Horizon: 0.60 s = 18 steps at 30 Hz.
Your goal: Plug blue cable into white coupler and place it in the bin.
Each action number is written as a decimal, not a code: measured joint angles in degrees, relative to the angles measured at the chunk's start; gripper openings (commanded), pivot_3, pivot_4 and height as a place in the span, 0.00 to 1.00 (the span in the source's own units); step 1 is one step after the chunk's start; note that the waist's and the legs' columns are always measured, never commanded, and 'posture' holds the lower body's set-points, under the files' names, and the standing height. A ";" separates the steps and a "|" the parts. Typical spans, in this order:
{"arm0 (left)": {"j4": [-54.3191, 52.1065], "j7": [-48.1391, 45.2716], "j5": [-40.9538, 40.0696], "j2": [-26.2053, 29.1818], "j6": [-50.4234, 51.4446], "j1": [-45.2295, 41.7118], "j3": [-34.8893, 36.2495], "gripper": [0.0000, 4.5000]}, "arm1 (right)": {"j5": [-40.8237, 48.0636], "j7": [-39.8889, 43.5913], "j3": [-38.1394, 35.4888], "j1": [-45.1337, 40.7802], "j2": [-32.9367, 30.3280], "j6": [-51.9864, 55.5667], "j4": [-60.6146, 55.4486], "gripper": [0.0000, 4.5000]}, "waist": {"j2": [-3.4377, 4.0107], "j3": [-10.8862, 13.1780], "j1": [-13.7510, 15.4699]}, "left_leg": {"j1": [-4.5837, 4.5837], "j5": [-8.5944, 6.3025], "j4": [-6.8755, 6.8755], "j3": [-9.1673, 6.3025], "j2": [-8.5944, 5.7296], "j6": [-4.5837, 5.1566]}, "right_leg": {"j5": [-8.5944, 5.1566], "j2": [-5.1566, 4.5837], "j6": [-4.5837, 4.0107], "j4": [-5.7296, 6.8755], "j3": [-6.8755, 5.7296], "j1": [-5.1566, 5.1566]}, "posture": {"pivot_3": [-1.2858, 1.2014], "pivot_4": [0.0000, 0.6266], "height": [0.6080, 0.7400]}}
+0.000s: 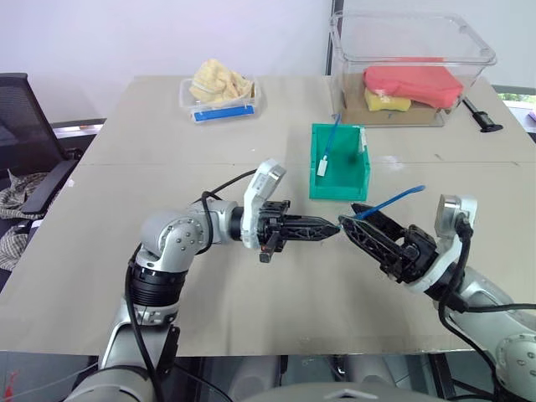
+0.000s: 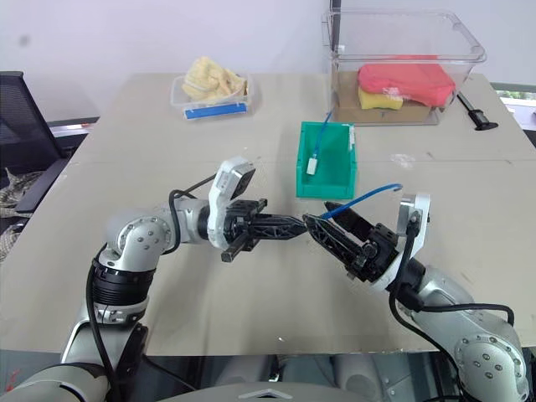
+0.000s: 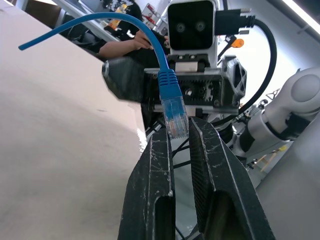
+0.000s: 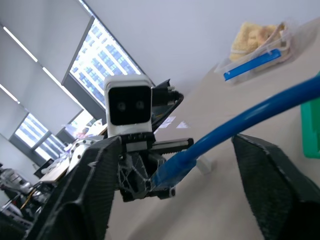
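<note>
Step in hand: the blue cable (image 1: pixel 394 201) was judged to be passing between claws in mid-air, ahead of plugging; nothing had yet been mated.
Left gripper (image 1: pixel 333 226): seen level and pointing toward 3 o'clock, its fingers pressed together on the clear plug (image 3: pixel 175 116) at the cable's end.
Right gripper (image 1: pixel 348 215): seen tip to tip with the left one, its fingers spread wide, with the cable running between them untouched.
Cable's place: held above the table (image 1: pixel 167 167) near its middle, its free end arcing up toward 2 o'clock.
White coupler: its place could not be told with certainty.
Bin (image 1: pixel 365 167): the green bin was set at 12 o'clock from the meeting claws, near them, front lip toward the robot.
Doing it well: the plug should be kept pinched by its sides so that its nose stays free for the socket; the release tab's side could not be told, so it should be checked before pushing. The grip should be kept firm, since the stiff cord was judged likely to twist the plug.
In the bin already: another blue cord with a white block (image 1: pixel 322 167) was lying there, and it should not be mistaken for the task's pieces.
Around: a clear tub (image 1: pixel 481 59) with red and yellow pads (image 1: pixel 410 84) was placed at 1 o'clock, a small clear tray (image 1: pixel 251 99) at 11 o'clock, a black tool (image 1: pixel 481 117) at 2 o'clock, and a chair (image 1: pixel 25 126) at 9 o'clock.
In the way: nothing was seen between the claws and the bin except the cable's own springy tail.
</note>
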 measured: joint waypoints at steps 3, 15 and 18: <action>0.00 0.49 -0.98 0.17 0.52 0.02 0.76 0.00 | 0.00 0.07 0.56 0.84 -0.76 -0.16 0.05 0.81 | 0.00 0.00 0.00 | 0.00 0.00 0.00 0.00 0.00 0.00 | 0.00 0.00 0.00 0.00 0.01 0.00 | 0.52 0.24 1.00; 0.01 0.43 -1.38 1.82 0.37 1.59 1.13 0.00 | 0.20 2.10 1.71 1.79 -2.00 -2.07 0.80 0.04 | 0.00 0.00 -0.03 | 0.01 0.00 -0.01 0.03 0.01 0.00 | 0.00 0.01 0.00 0.00 0.04 -0.01 | 0.52 0.24 1.00; 0.00 -0.23 -1.38 1.99 -0.13 1.65 1.11 0.00 | 0.84 2.18 1.76 1.53 -2.25 -2.27 0.81 0.01 | 0.00 0.00 -0.02 | 0.00 0.00 -0.01 0.03 0.01 0.00 | 0.00 0.01 0.00 -0.01 0.04 0.00 | 0.52 0.24 1.00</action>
